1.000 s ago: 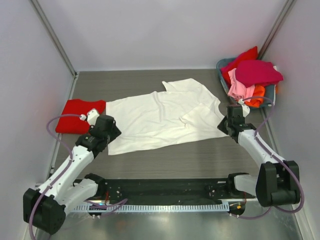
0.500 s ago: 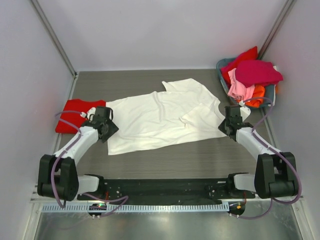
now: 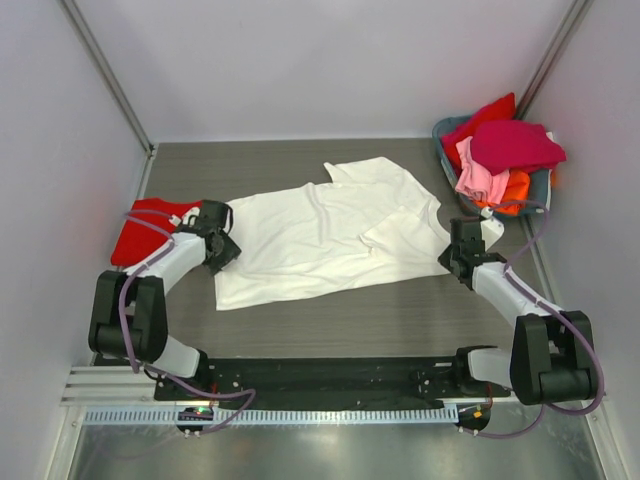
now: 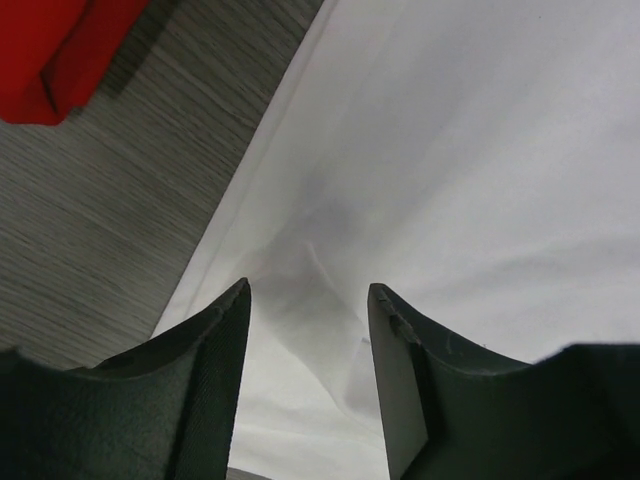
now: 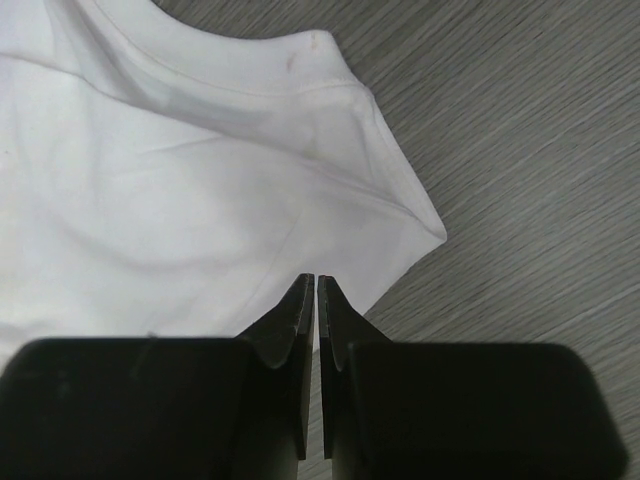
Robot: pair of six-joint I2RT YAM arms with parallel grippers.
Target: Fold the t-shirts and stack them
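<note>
A large white t-shirt [image 3: 320, 235] lies spread flat across the middle of the table. A folded bright red t-shirt [image 3: 145, 232] lies to its left. My left gripper [image 3: 226, 256] is open, low over the white shirt's left edge; in the left wrist view its fingers [image 4: 308, 292] straddle a small wrinkle in the white cloth [image 4: 450, 150], with the red shirt [image 4: 50, 50] at the top left. My right gripper [image 3: 456, 250] is shut at the shirt's right edge; in the right wrist view its tips [image 5: 316, 282] sit against the white cloth's [image 5: 180, 190] corner with nothing seen between them.
A grey-blue basket [image 3: 443, 150] at the back right holds a magenta shirt [image 3: 515, 145], a red one [image 3: 485, 118], a pink one [image 3: 475, 180] and an orange one [image 3: 512, 190]. Walls close in on the left, back and right.
My left gripper has moved down over the white shirt's left edge. My right gripper has shifted slightly nearer. The shirts have not moved.
</note>
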